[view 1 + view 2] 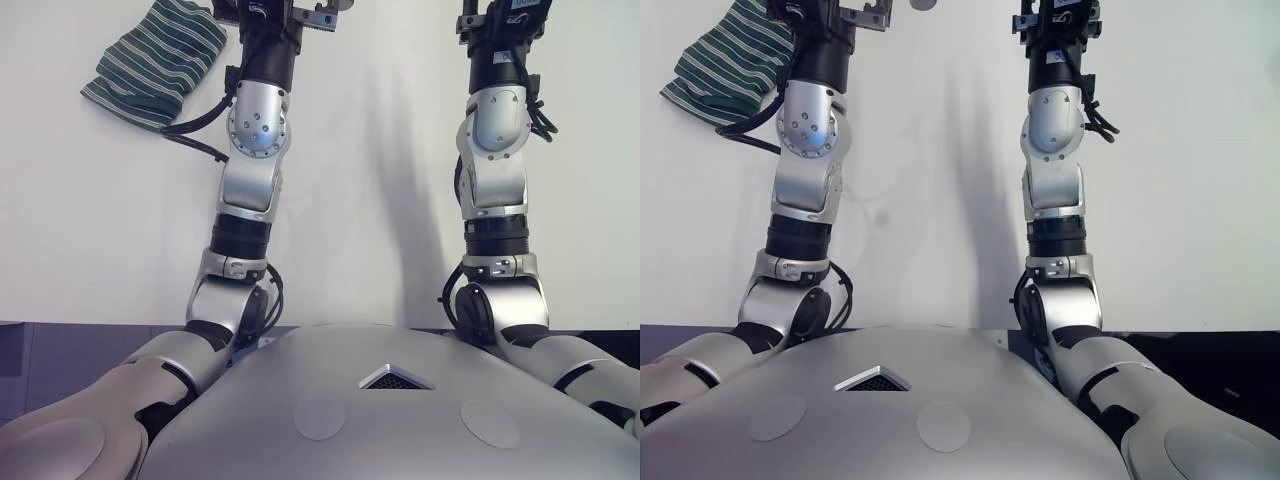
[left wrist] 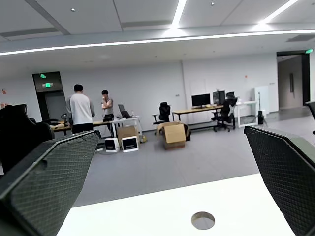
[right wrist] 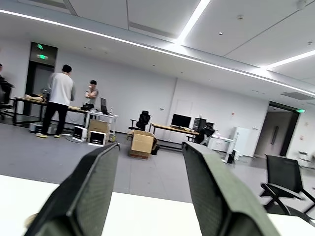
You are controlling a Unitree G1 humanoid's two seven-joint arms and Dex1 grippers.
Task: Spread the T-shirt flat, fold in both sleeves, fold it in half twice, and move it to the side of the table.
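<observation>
One T-shirt (image 1: 155,62) lies just beside the left gripper (image 2: 172,132). With the right gripper (image 3: 150,147), that makes two grippers. One table (image 1: 100,200).

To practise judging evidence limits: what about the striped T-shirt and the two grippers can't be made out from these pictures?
Striped T-shirt: the top edge of both eye views crops it and the left arm overlaps its right side, so the fold count is unclear.
Left gripper and right gripper: the eye views' top edge cuts off their fingertips; the wrist views show both open.
</observation>
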